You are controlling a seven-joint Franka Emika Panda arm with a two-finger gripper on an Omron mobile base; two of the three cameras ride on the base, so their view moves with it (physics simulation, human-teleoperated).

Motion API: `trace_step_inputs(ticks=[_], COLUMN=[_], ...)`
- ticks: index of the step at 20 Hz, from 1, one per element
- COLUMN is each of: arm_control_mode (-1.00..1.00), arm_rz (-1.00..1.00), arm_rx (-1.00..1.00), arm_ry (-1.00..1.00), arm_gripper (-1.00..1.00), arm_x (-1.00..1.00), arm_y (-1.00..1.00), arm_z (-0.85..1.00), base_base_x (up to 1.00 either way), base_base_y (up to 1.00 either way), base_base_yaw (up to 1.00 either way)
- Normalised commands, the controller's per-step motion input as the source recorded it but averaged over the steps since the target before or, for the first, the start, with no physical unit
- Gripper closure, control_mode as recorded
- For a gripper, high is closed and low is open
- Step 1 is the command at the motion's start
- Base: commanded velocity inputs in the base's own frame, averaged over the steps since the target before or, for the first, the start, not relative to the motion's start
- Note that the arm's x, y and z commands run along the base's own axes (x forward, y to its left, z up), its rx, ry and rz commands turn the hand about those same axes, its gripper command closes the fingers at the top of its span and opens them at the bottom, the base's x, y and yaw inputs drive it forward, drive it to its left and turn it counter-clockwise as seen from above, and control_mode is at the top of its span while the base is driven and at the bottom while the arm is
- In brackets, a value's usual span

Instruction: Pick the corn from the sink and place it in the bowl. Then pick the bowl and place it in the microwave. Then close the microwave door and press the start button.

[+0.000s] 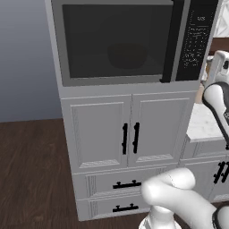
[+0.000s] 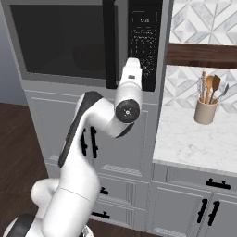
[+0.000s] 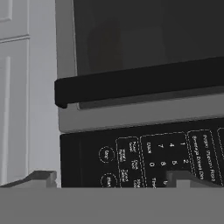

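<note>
The microwave (image 1: pixel 120 42) is built into a tall grey cupboard, and its door (image 1: pixel 114 42) is shut flat against the front. Through the dark glass you can just make out a round bowl (image 1: pixel 127 56) sitting inside; it is too dark to tell what is in it. A long black bar handle (image 1: pixel 171 42) runs down the right side of the door. Right beside the handle is the black button panel (image 1: pixel 197 38) with small white words and numbers. In the hand view, which is rolled on its side, the hand (image 3: pixel 116 178) is close up to this panel, with its two finger tips (image 3: pixel 41 177) spread wide apart and nothing between them. The round buttons (image 3: pixel 106 154) on the panel sit between the two tips. The white arm (image 2: pixel 97 139) reaches up from the base to the panel. Under the microwave are two cupboard doors (image 1: pixel 129 132) with black handles, and drawers below them. To the right is a white stone bench (image 2: pixel 199 139) with a cup of wooden spoons (image 2: pixel 206 104) standing on it. The floor (image 1: pixel 31 170) is dark wood.
</note>
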Motion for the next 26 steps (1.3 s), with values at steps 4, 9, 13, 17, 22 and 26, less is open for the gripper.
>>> trace_step_inputs(ticks=[4,9,13,17,22,26], arm_control_mode=[-1.0,-1.0,-1.0,-1.0,-1.0,-1.0], arm_rz=[0.0,-0.01,0.0,0.0,0.0,0.0], arm_rx=[0.02,0.02,0.0,0.0,0.0,0.0], arm_ry=[0.0,0.0,0.0,0.0,0.0,0.0], arm_gripper=[1.0,1.0,1.0,1.0,1.0,1.0], arm_x=[0.19,0.46,0.59,0.61,0.56,0.47], arm_y=[-0.17,-0.18,-0.29,-0.25,-0.08,-0.04], arm_z=[0.0,0.01,0.0,-0.05,-0.14,-0.15], base_base_x=[0.0,0.0,0.0,0.0,0.0,0.0], base_base_y=[0.0,0.0,0.0,0.0,0.0,0.0], base_base_yaw=[0.0,0.0,0.0,0.0,0.0,0.0])
